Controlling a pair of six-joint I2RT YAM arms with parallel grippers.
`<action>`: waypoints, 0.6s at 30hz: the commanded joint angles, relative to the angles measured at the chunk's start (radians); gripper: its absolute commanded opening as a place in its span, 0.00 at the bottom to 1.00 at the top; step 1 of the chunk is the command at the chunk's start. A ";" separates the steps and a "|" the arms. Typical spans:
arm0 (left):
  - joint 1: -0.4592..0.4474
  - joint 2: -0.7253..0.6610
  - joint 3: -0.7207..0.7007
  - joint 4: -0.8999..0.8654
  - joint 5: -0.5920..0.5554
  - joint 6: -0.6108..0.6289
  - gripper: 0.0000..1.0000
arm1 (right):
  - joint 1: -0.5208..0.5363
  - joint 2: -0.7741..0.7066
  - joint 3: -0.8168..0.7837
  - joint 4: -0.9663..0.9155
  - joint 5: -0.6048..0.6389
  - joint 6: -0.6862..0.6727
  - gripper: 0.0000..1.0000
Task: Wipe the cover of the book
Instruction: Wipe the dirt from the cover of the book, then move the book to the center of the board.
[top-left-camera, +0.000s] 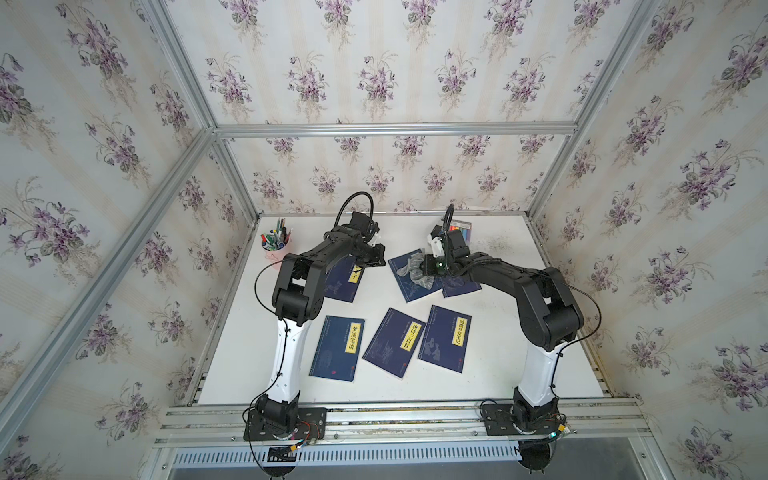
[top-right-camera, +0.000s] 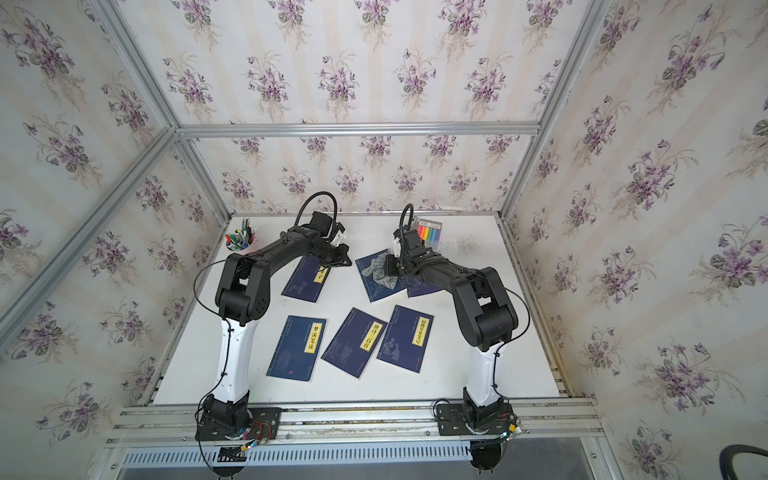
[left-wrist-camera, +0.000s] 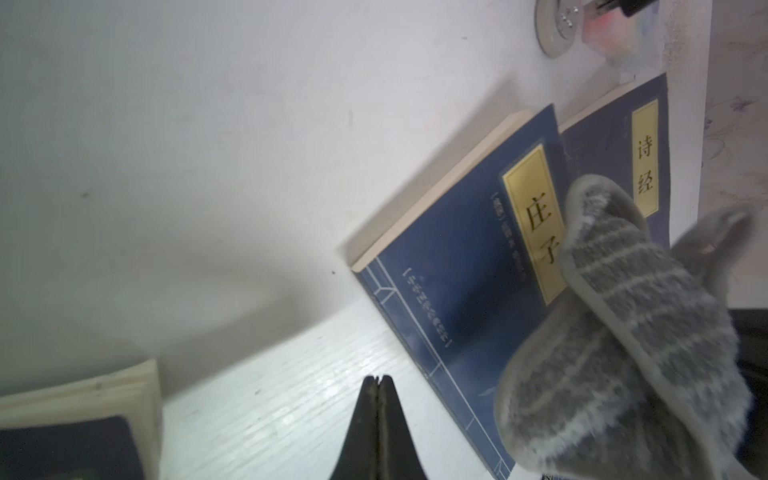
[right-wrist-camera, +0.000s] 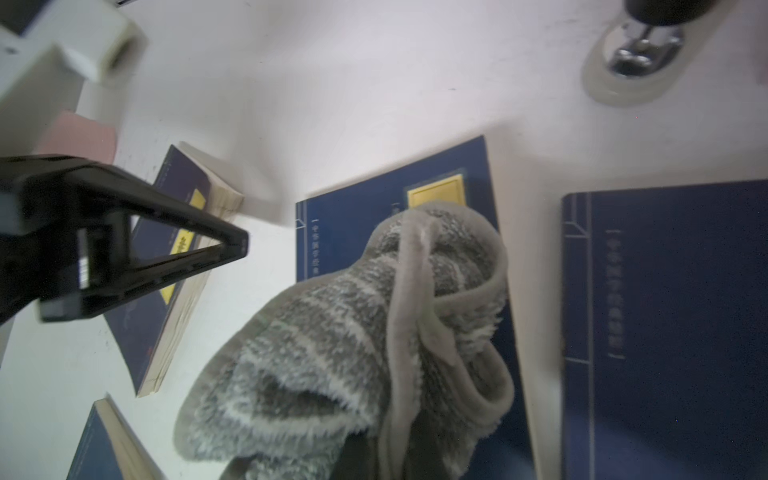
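Right pincer (top-left-camera: 424, 266) clamps a grey striped fluffy cloth (right-wrist-camera: 345, 332) that rests on the dark-blue softcover book (right-wrist-camera: 353, 216). The book lies flat beneath it on the white tabletop (top-left-camera: 498, 332). Its long axis runs ahead of the pincer, with the yellow title label (right-wrist-camera: 436, 195) farthest away. Left pincer (left-wrist-camera: 378, 384) is closed and empty.

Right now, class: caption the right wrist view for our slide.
Grey striped cloth bunched over a blue book, second blue book alongside.

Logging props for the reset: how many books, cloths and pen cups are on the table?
Blue books: 6
Grey cloth: 1
Pen cup: 1
Total: 8
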 joint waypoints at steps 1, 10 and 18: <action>-0.031 -0.032 0.004 -0.017 -0.055 0.059 0.00 | -0.046 0.021 -0.022 0.020 0.045 0.032 0.00; -0.058 -0.053 0.013 -0.054 -0.099 0.070 0.00 | -0.077 0.074 -0.040 -0.002 -0.012 -0.018 0.00; -0.083 -0.068 -0.017 -0.084 -0.144 0.074 0.02 | 0.008 0.085 -0.043 -0.033 -0.132 -0.047 0.00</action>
